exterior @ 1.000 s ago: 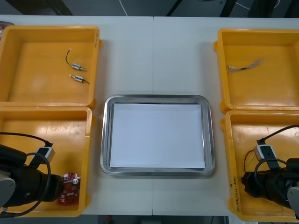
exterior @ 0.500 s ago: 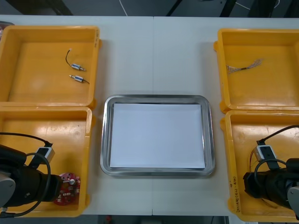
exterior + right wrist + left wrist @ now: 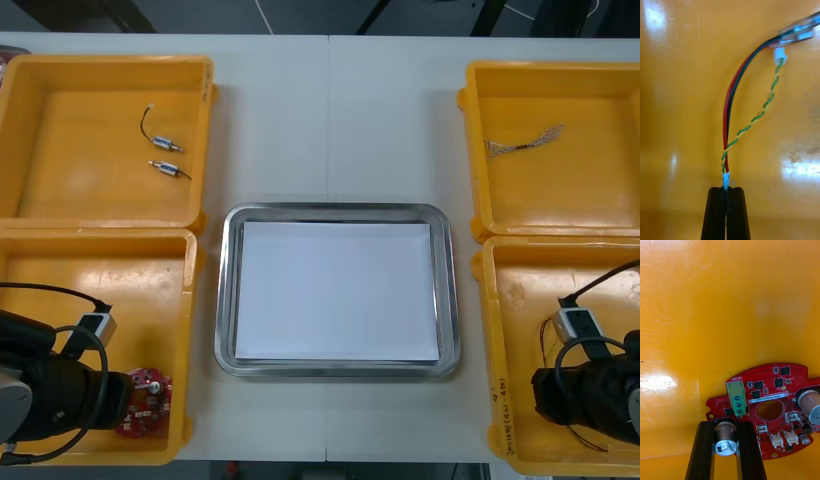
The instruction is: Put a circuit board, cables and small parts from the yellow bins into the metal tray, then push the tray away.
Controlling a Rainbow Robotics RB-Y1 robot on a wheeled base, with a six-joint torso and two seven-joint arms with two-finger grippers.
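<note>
Two grippers are at work. In the near-left yellow bin (image 3: 60,300), by the table's near-left corner, our left gripper (image 3: 725,425) is clenched on a silver cylinder standing on the round red circuit board (image 3: 767,408). The board spreads beyond the fingertips, toward the bin's near-right corner. We see the metal tray (image 3: 228,300), white inside, between the bins. In the near-right yellow bin (image 3: 492,330), our right gripper (image 3: 727,188) pinches partway along a cable bundle (image 3: 729,108), which arcs away from the fingertips.
</note>
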